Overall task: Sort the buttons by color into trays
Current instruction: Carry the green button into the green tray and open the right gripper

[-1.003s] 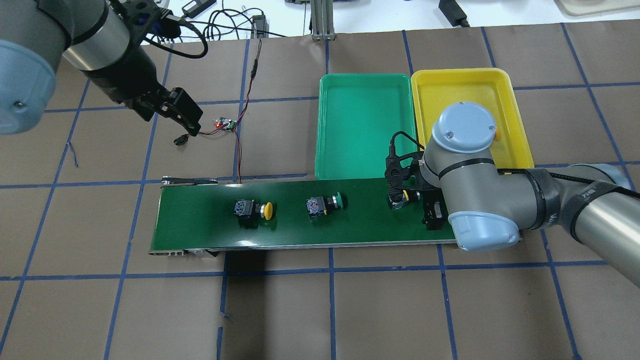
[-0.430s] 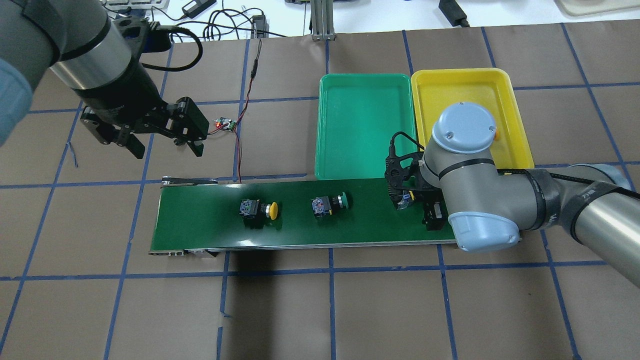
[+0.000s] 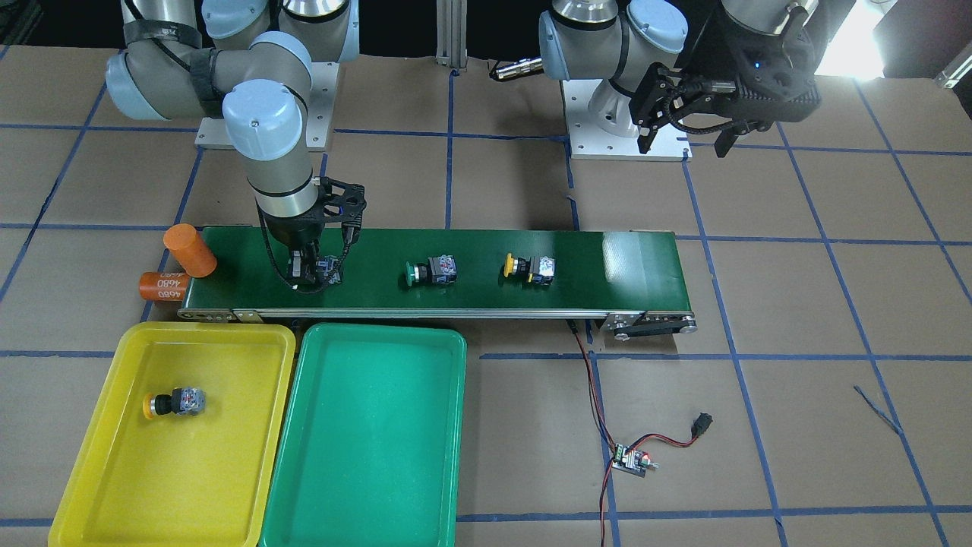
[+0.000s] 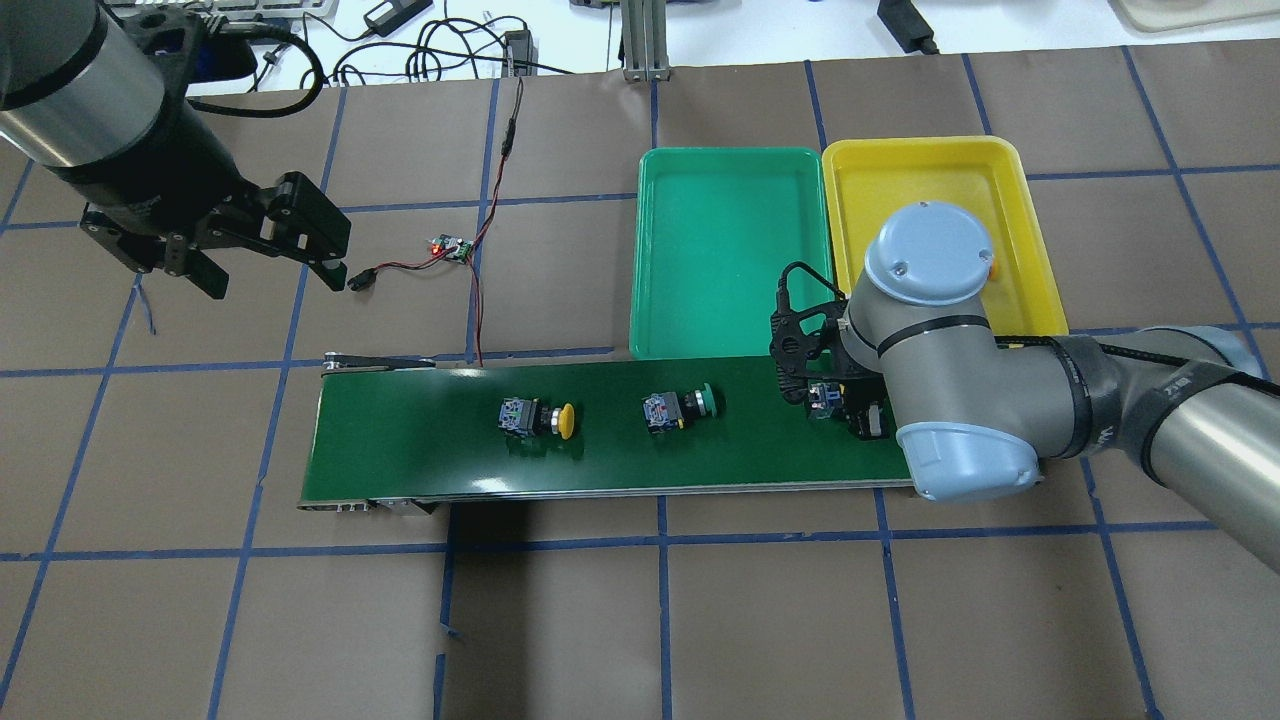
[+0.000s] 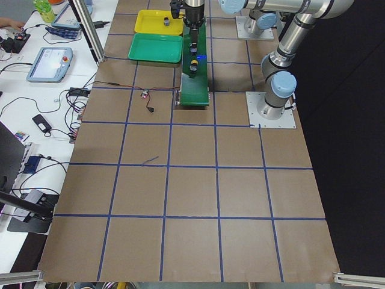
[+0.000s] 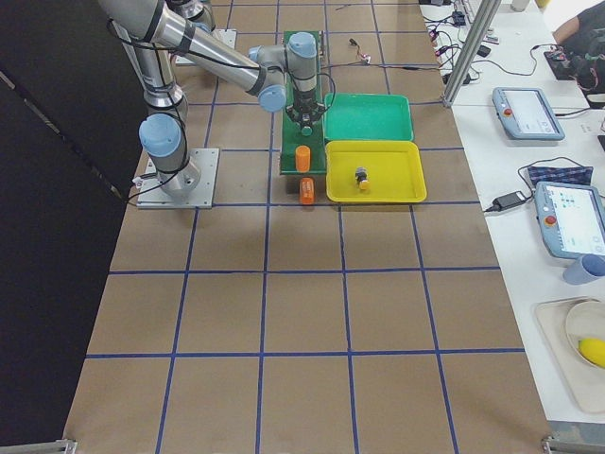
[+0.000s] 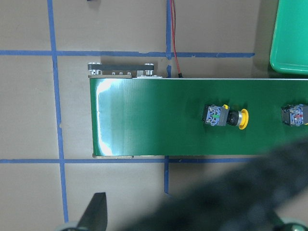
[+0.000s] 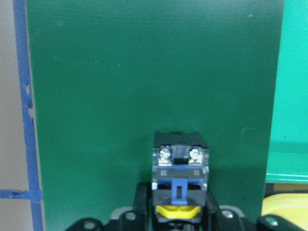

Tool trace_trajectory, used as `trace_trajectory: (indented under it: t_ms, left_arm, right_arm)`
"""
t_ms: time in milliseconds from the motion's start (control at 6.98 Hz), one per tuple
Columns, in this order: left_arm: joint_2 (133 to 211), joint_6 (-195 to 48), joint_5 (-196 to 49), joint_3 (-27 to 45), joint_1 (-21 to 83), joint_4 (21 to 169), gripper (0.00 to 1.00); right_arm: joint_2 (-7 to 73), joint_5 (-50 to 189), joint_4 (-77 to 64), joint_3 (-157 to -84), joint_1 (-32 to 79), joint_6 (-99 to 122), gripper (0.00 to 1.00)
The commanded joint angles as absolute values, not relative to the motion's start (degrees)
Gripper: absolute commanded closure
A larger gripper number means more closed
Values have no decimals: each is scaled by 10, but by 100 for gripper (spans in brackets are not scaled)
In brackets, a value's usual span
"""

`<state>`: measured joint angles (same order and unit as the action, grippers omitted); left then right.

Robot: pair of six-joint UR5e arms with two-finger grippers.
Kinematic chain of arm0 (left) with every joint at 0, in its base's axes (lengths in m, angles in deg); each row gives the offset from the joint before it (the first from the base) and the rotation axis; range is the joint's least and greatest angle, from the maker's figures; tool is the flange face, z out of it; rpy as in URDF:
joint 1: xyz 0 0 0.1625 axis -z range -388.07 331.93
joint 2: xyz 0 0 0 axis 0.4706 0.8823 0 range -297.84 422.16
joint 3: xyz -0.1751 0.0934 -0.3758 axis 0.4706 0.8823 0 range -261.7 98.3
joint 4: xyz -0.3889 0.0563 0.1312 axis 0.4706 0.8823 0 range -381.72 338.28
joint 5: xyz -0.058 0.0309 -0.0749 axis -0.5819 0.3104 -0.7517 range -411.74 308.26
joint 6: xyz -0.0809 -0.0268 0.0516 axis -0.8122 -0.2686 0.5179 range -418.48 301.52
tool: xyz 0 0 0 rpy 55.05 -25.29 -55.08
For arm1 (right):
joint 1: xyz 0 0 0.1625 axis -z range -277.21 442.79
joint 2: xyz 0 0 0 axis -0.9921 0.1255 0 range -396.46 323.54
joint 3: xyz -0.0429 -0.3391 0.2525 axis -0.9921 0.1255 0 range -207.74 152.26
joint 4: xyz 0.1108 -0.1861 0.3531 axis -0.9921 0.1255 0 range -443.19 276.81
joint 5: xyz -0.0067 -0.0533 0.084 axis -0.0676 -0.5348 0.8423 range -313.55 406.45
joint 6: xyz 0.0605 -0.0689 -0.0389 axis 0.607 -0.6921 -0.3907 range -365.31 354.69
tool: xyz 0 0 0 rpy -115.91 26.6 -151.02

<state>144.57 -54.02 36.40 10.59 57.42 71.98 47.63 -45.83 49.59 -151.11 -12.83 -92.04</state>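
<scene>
- Brown-papered table with a blue tape grid. The belt runs 9-to-3 across the overhead view. The green tray and yellow tray sit side by side at its 12 o'clock edge.
- Overhead, the right arm covers the belt's 3 o'clock end. It hides most of the right gripper and all but a yellow sliver of the tray button.
- The right gripper is closing on a button, with fingers either side of its yellow latch. The button is still on the belt.
- In the right wrist view its axis runs 12-to-6: terminals at 12, cap at 6, partly cut off.
- The yellow button and green button lie on the belt, well apart, with axes along it and caps toward 3 o'clock overhead.
- The tray button lies on its side in the yellow tray, cap toward 9 o'clock in the front view.
- The left gripper is released and empty, high above the belt's 9 o'clock end. A cable is a dark blur in its own wrist view.
</scene>
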Motion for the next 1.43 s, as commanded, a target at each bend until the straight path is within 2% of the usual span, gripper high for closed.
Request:
trace_trajectory:
  t_ms: [0,286,573,716,859,1003,1289]
  left_arm:
    - [1447,-538,362,109,575,632,0]
    - [1443,-548,367,102,574,688,0]
    - [1461,-548,415,51,567,774,0]
    - [1464,-537,404,42,567,779,0]
    - [1464,-539,372,43,569,774,0]
    - [1461,-546,381,49,574,779,0]
    - [1452,-545,376,71,569,772,0]
  right_arm:
    - [457,-458,538,-1489,-129,-926,85]
    - [353,-457,546,-1378,-134,-924,85]
    - [274,-462,473,-1256,-173,-915,85]
    - [260,-461,465,-1244,-173,-918,73]
    - [260,-460,464,-1245,-173,-916,18]
    - [260,-460,458,-1245,-173,-918,0]
    - [279,-459,433,-1251,-170,-921,0]
